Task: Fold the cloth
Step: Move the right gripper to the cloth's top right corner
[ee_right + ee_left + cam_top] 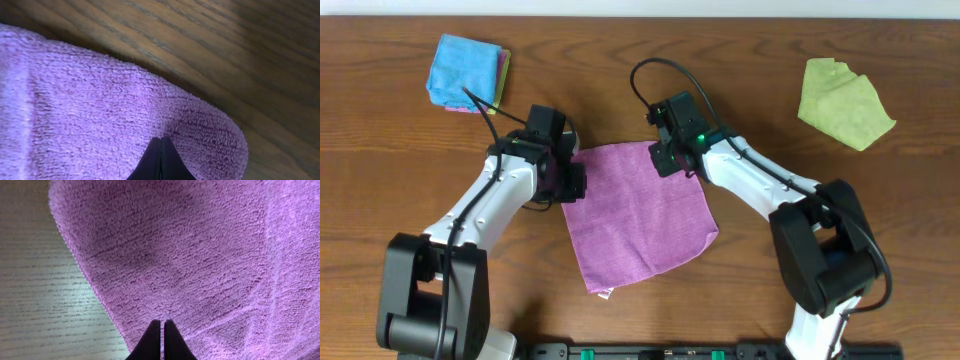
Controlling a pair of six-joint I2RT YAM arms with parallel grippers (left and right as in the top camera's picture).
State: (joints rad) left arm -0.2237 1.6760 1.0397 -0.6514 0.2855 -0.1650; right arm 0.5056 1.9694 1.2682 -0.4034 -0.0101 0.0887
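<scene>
The left claw (161,326) has its two dark fingertips pressed together. They sit over the purple square microfibre cloth (635,215), just inside its hem. They seem to pinch the fabric, though the point of contact is hidden. The right claw (160,142) is likewise pressed together, its tips meeting on the pile close to a rounded corner of the same cloth, where the hem curves away toward 3 o'clock in the wrist view.

From overhead, the left claw is at the cloth's 10 o'clock corner and the right claw at its 1 o'clock corner. The rest of the cloth lies spread and slightly turned at the middle of the brown wood-grain bench (740,60). A small white tag (605,294) shows at its 7 o'clock corner.

Well apart from it, a bright blue folded cloth (465,70) lies toward the bench's 10 o'clock. A crumpled lime-green cloth (843,102) lies toward 2 o'clock.
</scene>
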